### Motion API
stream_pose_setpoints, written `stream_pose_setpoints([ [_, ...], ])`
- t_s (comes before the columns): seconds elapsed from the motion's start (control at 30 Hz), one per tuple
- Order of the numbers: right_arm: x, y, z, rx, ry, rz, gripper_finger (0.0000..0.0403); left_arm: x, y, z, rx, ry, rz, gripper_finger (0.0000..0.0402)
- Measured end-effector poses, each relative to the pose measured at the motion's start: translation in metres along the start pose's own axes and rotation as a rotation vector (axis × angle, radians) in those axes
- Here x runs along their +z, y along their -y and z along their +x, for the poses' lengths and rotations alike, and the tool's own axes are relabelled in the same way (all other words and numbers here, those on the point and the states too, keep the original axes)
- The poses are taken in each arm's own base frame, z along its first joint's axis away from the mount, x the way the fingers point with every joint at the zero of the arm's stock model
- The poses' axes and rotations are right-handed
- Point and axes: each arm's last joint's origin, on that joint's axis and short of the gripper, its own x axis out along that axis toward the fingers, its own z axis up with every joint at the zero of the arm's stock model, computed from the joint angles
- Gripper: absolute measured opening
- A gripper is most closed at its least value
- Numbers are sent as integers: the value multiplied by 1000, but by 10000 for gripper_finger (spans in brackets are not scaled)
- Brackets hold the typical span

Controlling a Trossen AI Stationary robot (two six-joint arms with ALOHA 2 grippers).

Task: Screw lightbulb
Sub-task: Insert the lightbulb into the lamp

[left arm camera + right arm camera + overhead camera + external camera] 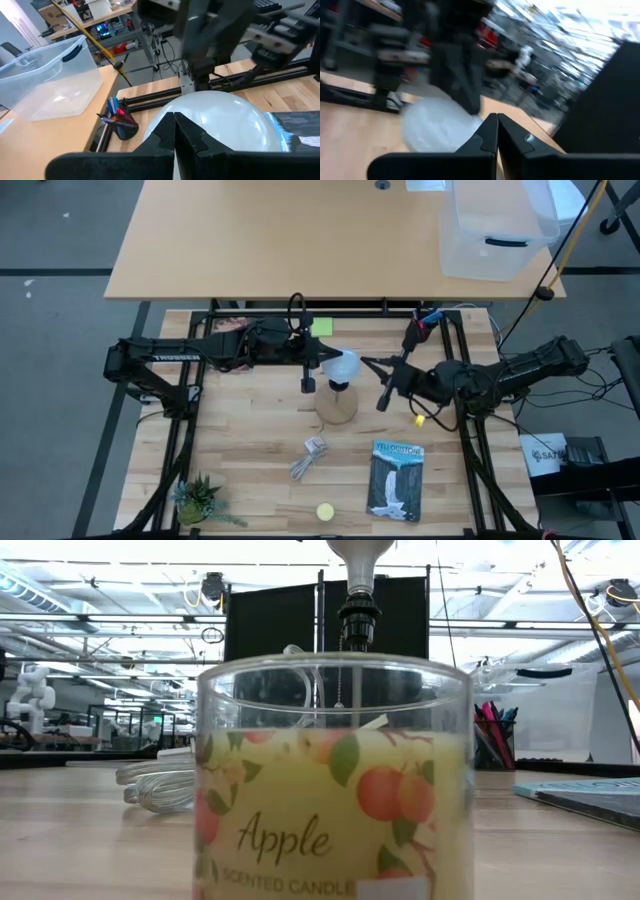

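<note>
On the wooden table [250, 450] the bulb [343, 365] sits in the cone base [336, 404]; the left gripper [322, 362], at its 9 o'clock, touches it, fingers together; the right gripper [384, 382], at 3 o'clock, is closed, apart.

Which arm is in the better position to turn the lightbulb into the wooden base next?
Probably the left. In the high view the left gripper is at the lightbulb, directly over the wooden base, and the bulb is in the lower middle of its wrist view. The right gripper waits beside it, fingers together, holding nothing.

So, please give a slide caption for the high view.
Left gripper at the lightbulb above the wooden base; right gripper waits beside.
</note>
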Motion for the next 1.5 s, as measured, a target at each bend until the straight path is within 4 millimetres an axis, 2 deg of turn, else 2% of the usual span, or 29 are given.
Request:
stream_pose_setpoints([
  [0.07, -1, -1, 2, 50, 19, 14, 0, 0, 0, 0, 0, 0, 0, 0],
  [0.37, -9, -6, 12, 69, -8, 25, 0, 0, 0, 0, 0, 1, -1, 0],
  [0.87, -11, -7, 12, 77, -28, 24, 0, 4, -1, -5, 6, 21, 3, 1],
  [1.27, -9, -6, 12, 67, -8, 16, 0, 11, 2, -14, -2, 57, 12, 35],
  [1.37, -9, -7, 11, 64, -12, 16, 0, 13, 2, -19, -3, 62, 20, 36],
  [1.5, -8, -7, 8, 32, -32, 21, 0, 17, 3, -39, 30, 15, 37, 35],
])
